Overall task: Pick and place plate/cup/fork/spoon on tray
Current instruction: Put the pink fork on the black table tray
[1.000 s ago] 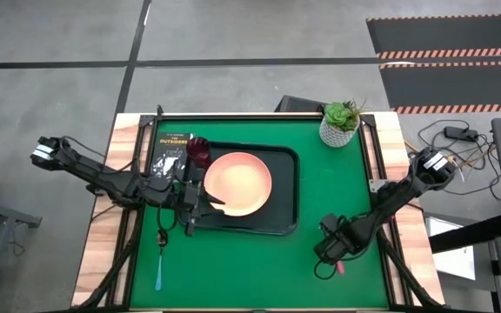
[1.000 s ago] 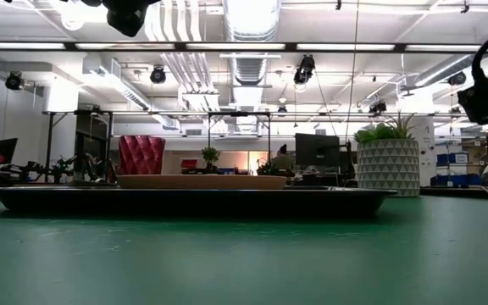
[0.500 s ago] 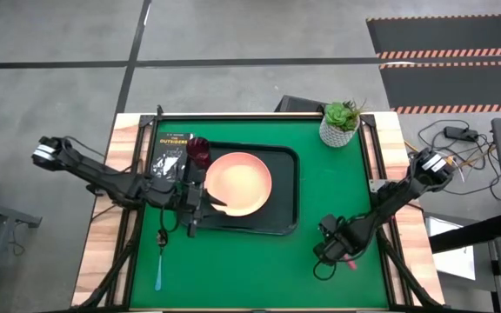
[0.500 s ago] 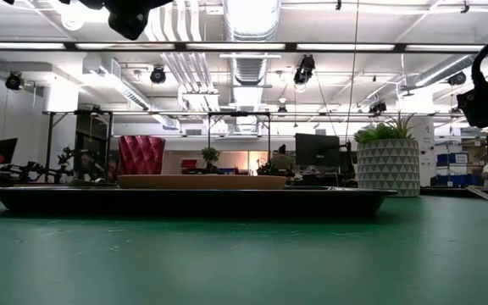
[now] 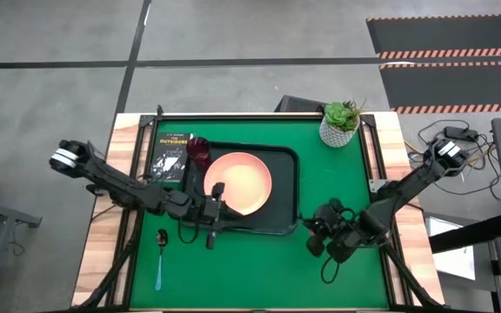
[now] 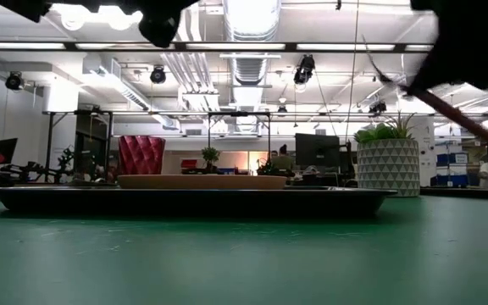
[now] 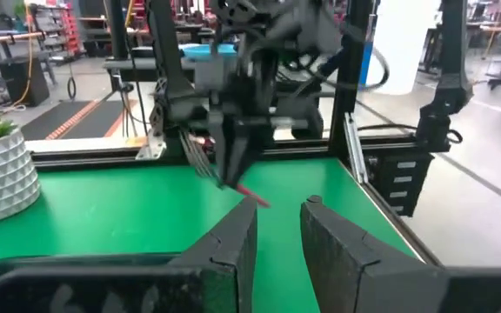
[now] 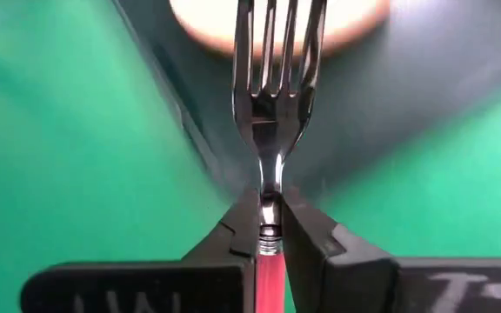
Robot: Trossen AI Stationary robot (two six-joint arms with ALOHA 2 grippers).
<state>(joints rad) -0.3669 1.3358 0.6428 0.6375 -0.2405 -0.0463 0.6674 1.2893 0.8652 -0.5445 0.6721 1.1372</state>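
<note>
Fork (image 8: 272,96) pinched in right end effector (image 8: 268,228); left end effector (image 7: 278,228) spread; book (image 5: 170,154) reads "OUTSIDERS".

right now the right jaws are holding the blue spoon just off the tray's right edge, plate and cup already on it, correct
Not the spoon. The right wrist view shows the right gripper shut on the fork. The spoon lies on the table near the left arm. Plate and cup are on the tray.

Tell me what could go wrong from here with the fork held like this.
The right gripper pinches the fork only at its thin neck, so it could swivel or slip. Its tines point at the tray rim and could catch there. The left gripper hangs over the tray's near edge beside the plate, so the arms may crowd each other.
</note>
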